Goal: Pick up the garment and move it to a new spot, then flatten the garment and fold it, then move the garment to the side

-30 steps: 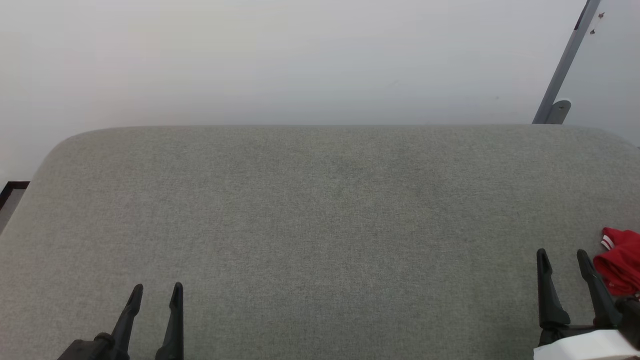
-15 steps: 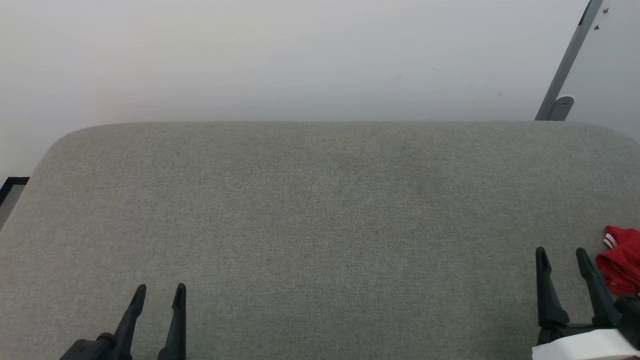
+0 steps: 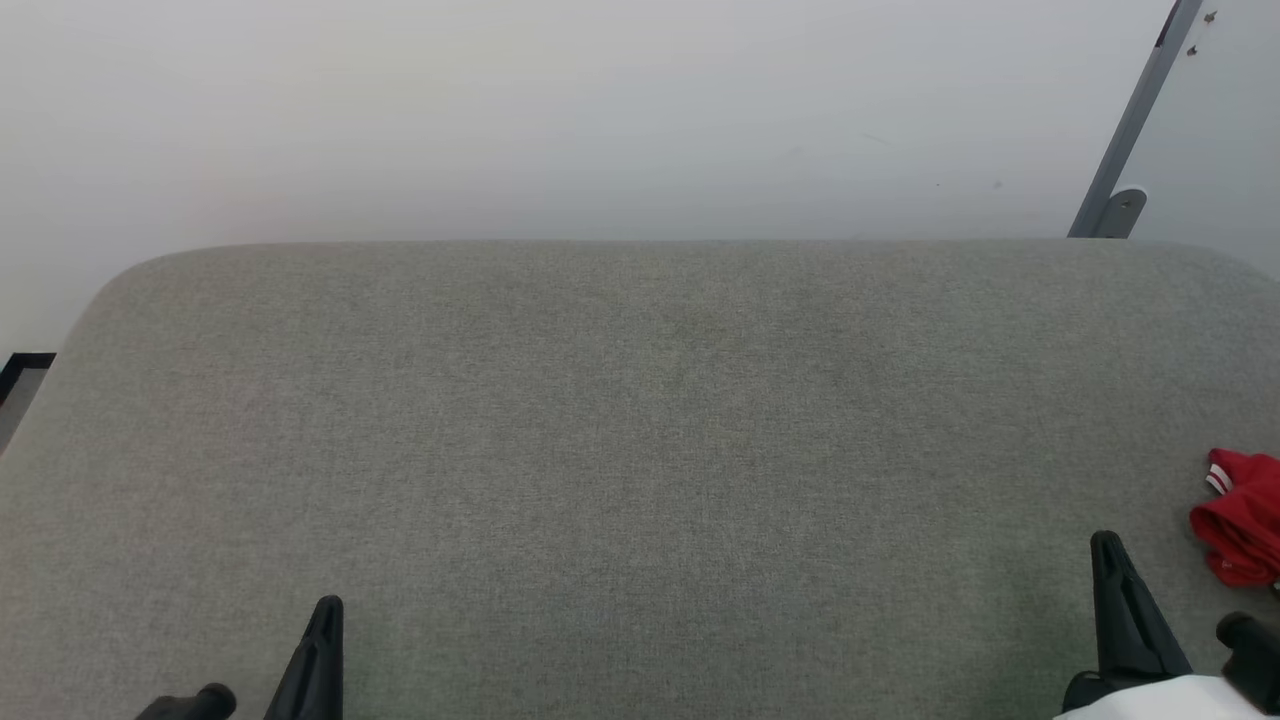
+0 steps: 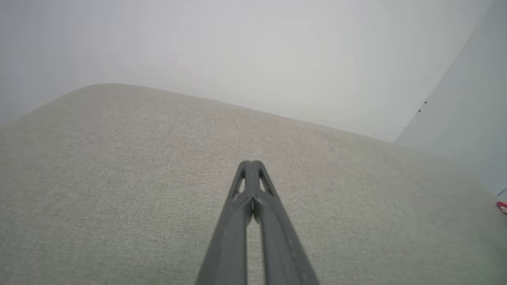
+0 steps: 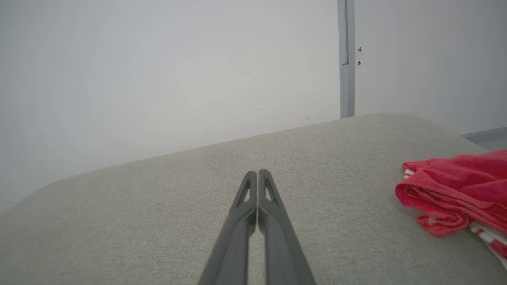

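Grey woven cloth with a fine, even weave covers the bench (image 3: pixel 640 400), a broad padded top whose far corners are rounded and whose far edge runs straight along the wall. The fabric lies smooth and unwrinkled.

The garment (image 3: pixel 1240 520) is a crumpled red heap at the far right of the bench, cut off by the edge of the head view. Its soft folds roll over one another, and a band of red-and-white striped trim shows at its upper left. In the right wrist view the garment (image 5: pixel 455 190) lies to the right of the fingers, with more striped trim along its lower edge. A sliver of red (image 4: pixel 502 206) also shows at the right edge of the left wrist view.

The left fingers (image 3: pixel 322 640) are dark, slim, tapered plastic, pressed tight together with nothing between them, above bare cloth (image 4: pixel 247 166). The right fingers (image 3: pixel 1112 575) are likewise clenched on nothing, near the garment but apart from it (image 5: pixel 253 174). Each tip has small triangular cut-outs.

Behind the bench stands a plain matt white wall (image 3: pixel 600 120). A grey metal strip (image 3: pixel 1130 120) leans across its right side, ending in a rounded bracket (image 3: pixel 1125 205). A dark-edged patch of floor (image 3: pixel 20 375) shows at the left.
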`<state>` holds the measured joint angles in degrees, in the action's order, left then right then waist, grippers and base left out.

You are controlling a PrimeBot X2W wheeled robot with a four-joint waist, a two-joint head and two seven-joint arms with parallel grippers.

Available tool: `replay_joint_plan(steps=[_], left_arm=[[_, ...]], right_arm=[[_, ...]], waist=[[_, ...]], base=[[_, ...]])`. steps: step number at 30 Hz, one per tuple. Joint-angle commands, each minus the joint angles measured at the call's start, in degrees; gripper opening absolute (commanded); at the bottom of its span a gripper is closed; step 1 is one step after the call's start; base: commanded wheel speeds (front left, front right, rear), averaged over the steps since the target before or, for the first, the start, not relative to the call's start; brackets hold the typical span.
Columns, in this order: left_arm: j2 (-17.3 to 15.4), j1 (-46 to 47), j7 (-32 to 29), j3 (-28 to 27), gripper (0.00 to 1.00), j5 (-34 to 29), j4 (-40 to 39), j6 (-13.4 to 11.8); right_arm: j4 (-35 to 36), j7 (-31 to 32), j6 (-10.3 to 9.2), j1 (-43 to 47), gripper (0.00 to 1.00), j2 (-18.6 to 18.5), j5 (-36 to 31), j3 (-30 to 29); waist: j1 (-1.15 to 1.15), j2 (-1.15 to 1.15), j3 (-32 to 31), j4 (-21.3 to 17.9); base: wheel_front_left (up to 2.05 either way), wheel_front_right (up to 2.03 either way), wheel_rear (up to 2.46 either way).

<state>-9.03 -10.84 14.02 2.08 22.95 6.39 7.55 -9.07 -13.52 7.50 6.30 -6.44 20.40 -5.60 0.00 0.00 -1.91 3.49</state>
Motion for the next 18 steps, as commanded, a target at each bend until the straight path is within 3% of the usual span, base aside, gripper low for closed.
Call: replay_joint_plan(steps=[1, 18], left_arm=[[-0.28, 1.56, -0.58, -0.47, 0.00, 3.11, -0.58, -0.08], [0.59, 5.31, -4.54, -1.61, 0.00, 18.79, 1.57, -0.04]], right_arm=[[0.67, 0.74, 0.00, -1.66, 0.00, -0.12, 2.95, -0.20], [-0.48, 5.08, 0.00, -4.20, 0.00, 0.69, 18.61, -0.33]], waist=[[0.00, 0.00, 0.03, -0.06], [0.00, 0.00, 0.32, -0.55]], base=[[0.00, 0.00, 0.00], [0.00, 0.00, 0.00]])
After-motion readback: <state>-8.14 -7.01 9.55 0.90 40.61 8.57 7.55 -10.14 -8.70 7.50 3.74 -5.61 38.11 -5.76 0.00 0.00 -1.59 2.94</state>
